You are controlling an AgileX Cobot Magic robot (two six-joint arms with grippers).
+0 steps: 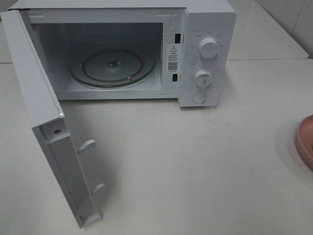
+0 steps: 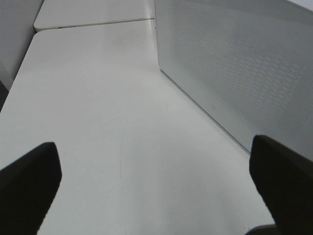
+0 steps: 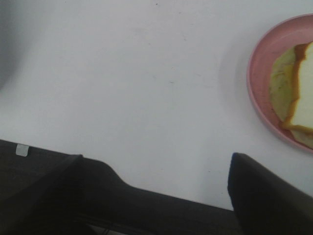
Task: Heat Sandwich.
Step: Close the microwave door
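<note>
- White table (image 1: 205, 161) holds your microwave (image 1: 205, 29), door (image 1: 34, 93) open.
- Your left gripper (image 2: 156, 181) fingers are wide apart, holding nothing.
- Your right gripper (image 3: 156, 191) fingers are apart too; the sandwich (image 3: 298, 93) on its pink plate (image 3: 259, 68) lies just beyond one fingertip.

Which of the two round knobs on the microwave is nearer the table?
The lower knob, just above the round button; the upper knob sits higher on the panel.

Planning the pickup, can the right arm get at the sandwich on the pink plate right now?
Probably yes: the right end effector is open, with bare table between it and the uncovered sandwich on the pink plate.
</note>
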